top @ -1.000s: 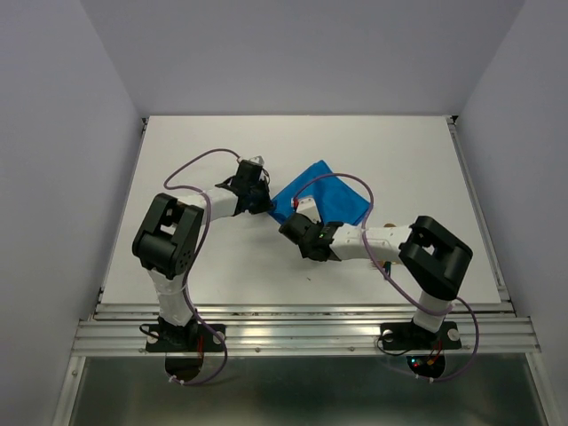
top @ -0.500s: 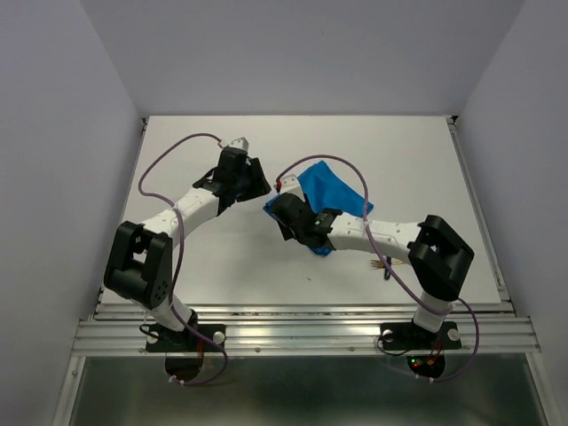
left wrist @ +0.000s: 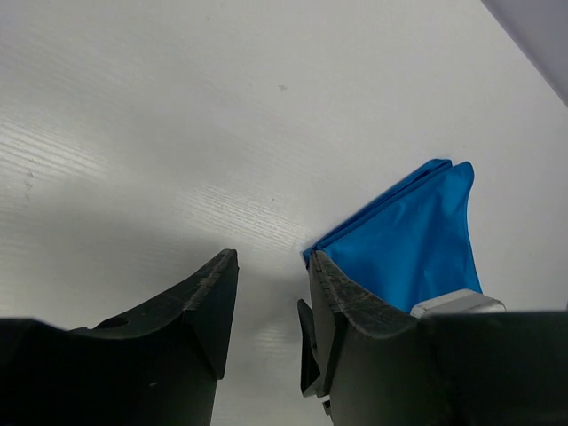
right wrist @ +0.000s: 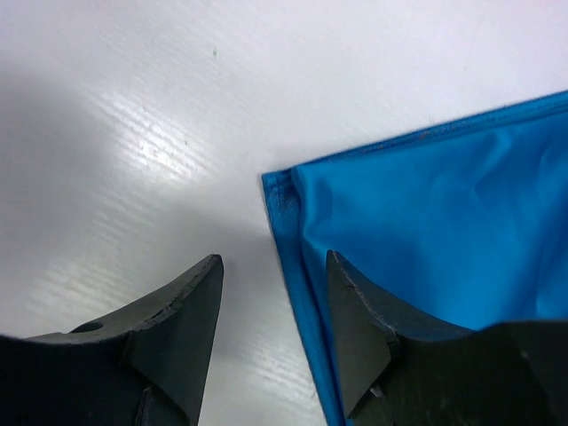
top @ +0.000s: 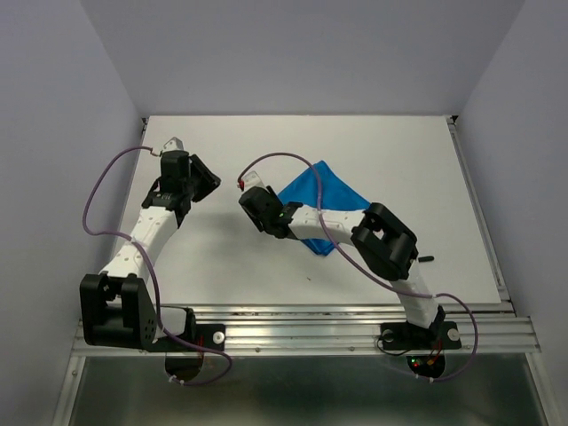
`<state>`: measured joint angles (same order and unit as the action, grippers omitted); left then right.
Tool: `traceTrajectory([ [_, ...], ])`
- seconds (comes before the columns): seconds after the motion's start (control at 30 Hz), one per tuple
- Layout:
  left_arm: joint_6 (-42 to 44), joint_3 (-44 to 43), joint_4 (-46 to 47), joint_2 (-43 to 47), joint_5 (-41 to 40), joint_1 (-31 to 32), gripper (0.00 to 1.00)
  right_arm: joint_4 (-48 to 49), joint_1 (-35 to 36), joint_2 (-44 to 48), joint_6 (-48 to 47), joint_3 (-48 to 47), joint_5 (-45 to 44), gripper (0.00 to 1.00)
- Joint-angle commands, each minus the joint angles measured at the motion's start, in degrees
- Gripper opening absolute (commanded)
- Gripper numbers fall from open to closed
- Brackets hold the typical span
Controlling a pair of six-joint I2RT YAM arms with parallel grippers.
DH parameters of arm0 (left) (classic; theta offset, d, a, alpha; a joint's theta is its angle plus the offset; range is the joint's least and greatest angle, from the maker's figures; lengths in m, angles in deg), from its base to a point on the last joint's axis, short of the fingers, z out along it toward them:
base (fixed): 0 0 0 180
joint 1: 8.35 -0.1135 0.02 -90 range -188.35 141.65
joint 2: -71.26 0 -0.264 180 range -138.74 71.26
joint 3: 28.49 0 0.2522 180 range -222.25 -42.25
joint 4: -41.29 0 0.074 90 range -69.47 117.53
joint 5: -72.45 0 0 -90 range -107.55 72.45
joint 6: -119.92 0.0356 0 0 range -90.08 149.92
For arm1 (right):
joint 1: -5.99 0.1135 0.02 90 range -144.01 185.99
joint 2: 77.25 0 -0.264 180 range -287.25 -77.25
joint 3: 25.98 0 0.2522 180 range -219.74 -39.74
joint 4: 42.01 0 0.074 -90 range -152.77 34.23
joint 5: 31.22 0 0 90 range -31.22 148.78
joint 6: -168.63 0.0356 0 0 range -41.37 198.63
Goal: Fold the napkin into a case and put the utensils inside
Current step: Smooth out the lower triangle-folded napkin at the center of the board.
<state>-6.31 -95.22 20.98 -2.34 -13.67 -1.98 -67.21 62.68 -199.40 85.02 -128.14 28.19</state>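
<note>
Swung far left vs. 1 s ago: L gripper (top: 202, 180) spread, empty, prob. clearing room. Centre: folded napkin (top: 330, 200) lying flat. At its left corner, R gripper (right wrist: 273, 266) spread, straddling edge, prob. lining up next fold.

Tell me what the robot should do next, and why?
Probably lower the right gripper and pinch the napkin corner for another fold: its jaws stand open above that corner, the napkin is folded but wide, and the left gripper hangs open, apart from it.
</note>
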Motion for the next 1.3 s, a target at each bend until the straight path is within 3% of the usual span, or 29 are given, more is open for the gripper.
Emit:
traceTrajectory([
  [0.0,0.3,1.3,-0.4,1.6,1.1,-0.7,0.48,2.8,0.1,-2.9,-3.8,-5.4,-4.7,0.55],
  [0.23,0.5,2.1,0.2,2.1,2.1,-0.8,0.48,2.7,0.1,-5.4,-4.1,-6.1,-9.0,0.54],
  [0.57,-0.1,2.3,1.4,1.2,4.0,-0.8,0.45,2.7,-2.4,-5.1,-1.6,-4.5,-0.7,0.48],
  [0.67,-0.1,2.3,1.5,1.3,4.1,-0.8,0.45,2.4,-4.0,-4.9,0.3,-4.1,3.5,0.39],
  [0.73,0.0,2.3,1.5,1.3,4.2,-0.8,0.44,2.1,-4.6,-5.0,0.5,-4.3,4.0,0.37],
  [0.87,0.0,2.4,2.0,0.8,4.5,-0.8,0.44,1.2,-5.1,-6.2,-0.1,-5.7,4.0,0.31],
  [0.97,0.0,2.4,2.2,0.5,4.9,-0.8,0.44,0.5,-5.1,-6.9,-0.3,-6.7,4.0,0.17],
  [1.2,0.4,2.3,2.6,0.1,5.1,-0.8,0.44,0.1,-5.6,-8.0,-0.6,-9.0,3.3,0.01],
  [1.27,0.5,2.3,2.8,-0.2,5.3,-0.8,0.44,-0.6,-6.1,-8.6,-0.9,-10.2,2.2,0.01],
])
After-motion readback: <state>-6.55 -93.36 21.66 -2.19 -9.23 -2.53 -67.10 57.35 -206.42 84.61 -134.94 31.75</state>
